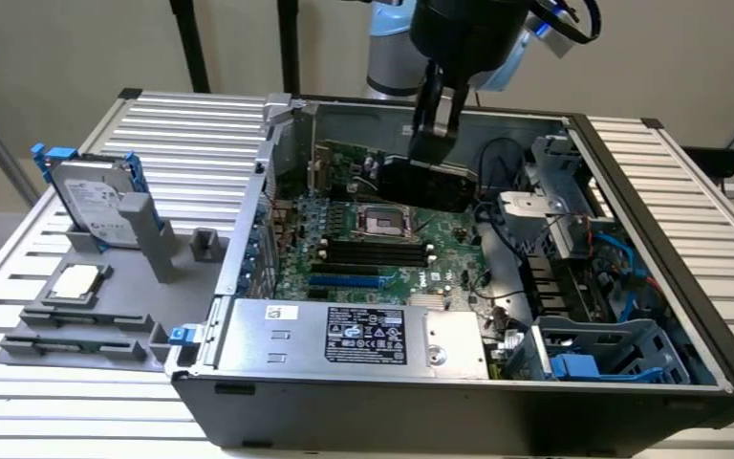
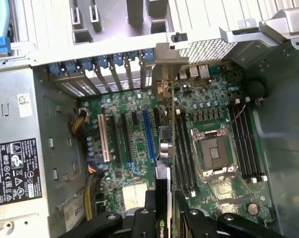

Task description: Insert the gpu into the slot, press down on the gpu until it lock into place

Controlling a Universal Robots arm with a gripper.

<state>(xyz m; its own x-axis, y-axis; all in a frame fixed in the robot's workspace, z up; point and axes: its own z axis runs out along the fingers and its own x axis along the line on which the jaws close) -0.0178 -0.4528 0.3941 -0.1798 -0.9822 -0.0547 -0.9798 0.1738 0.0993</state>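
Observation:
My gripper (image 1: 434, 134) is shut on the gpu (image 1: 428, 182), a flat black card hanging tilted above the far part of the motherboard (image 1: 443, 239), near the CPU socket. The bright-blue slot (image 1: 341, 283) lies bare nearer the power supply, well apart from the card. In the wrist view the gpu (image 2: 164, 144) shows edge-on, its metal bracket toward the case's rear openings. It runs alongside the blue slot (image 2: 148, 134), between that and the black memory slots, still raised off the board. The black fingers (image 2: 194, 220) clamp the card's upper edge at the gripper (image 2: 165, 222).
A silver-labelled power supply box (image 1: 367, 335) fills the case's near side. Cables and a blue drive cage (image 1: 596, 354) crowd the exterior view's right. Outside the case, a hard drive (image 1: 93, 201) stands in a grey holder and a CPU (image 1: 76, 280) rests on a fixture.

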